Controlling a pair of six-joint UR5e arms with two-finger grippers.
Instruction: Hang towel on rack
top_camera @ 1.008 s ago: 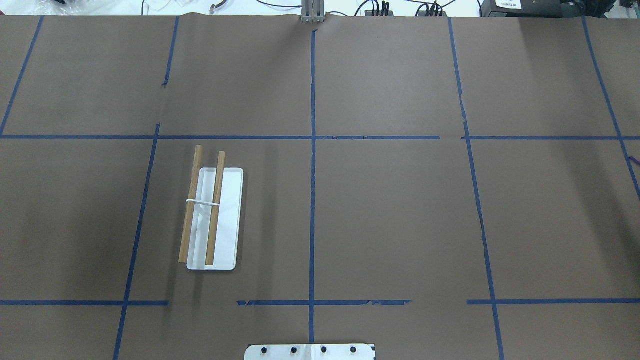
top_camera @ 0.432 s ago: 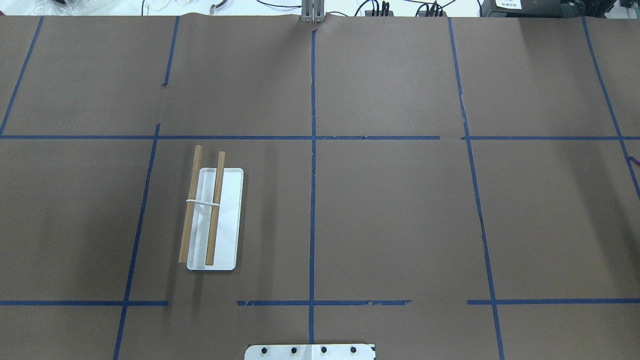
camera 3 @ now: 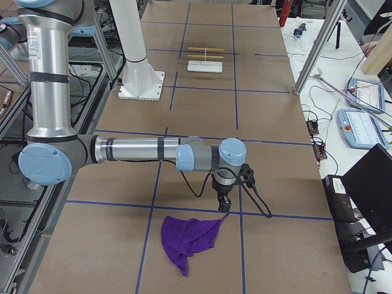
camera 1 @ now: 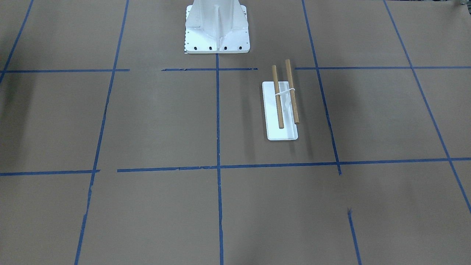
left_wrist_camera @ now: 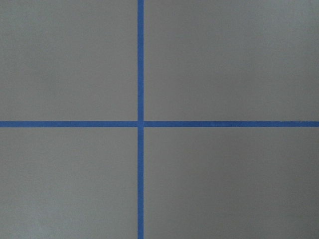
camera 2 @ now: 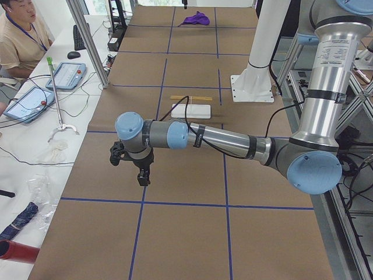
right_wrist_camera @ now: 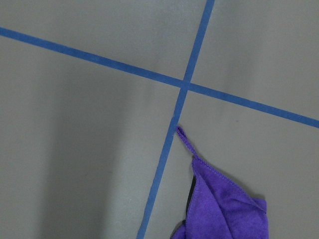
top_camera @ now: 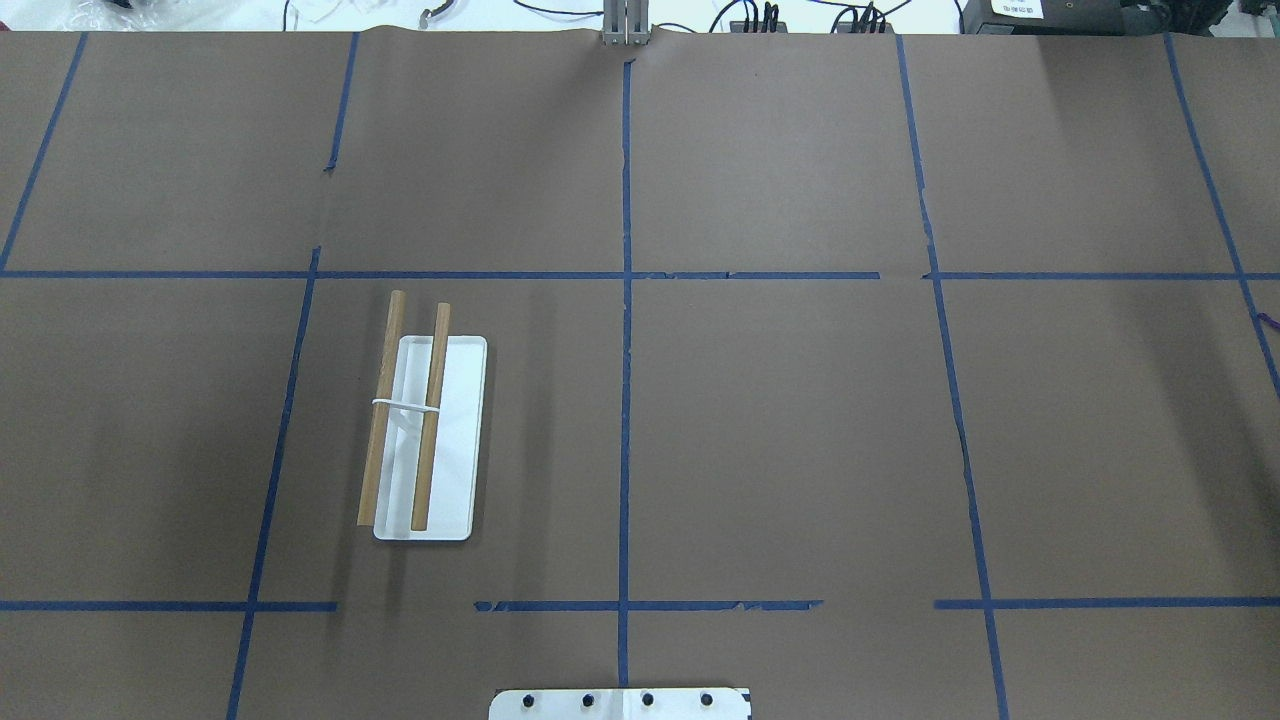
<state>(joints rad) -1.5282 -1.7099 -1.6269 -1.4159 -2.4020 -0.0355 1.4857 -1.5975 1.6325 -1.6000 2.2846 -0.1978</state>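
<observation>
There was one rack on the brown papered surface. It stood on the robot's left half, inside a square of blue tape. I counted two wooden rods on it, lying parallel above a single flat white base, with one white crosspiece joining them at the middle. Both rods were bare.

There was one towel, purple and crumpled in a heap, down at the robot's right end of the surface and well apart from the rack. One thin corner of it pointed at a crossing of tape lines.

Two arms reached out low over the surface, one toward each end. The right tool pointed down well above the towel's upper corner. It did not touch the cloth, but I could not tell whether its fingers stood wide or narrow. The left tool hung above bare paper near a tape line, and I could not tell its state either.

One big white bolted pedestal stood at the robot's side of the surface. One operator sat at the side bench with two handheld control screens before him.
</observation>
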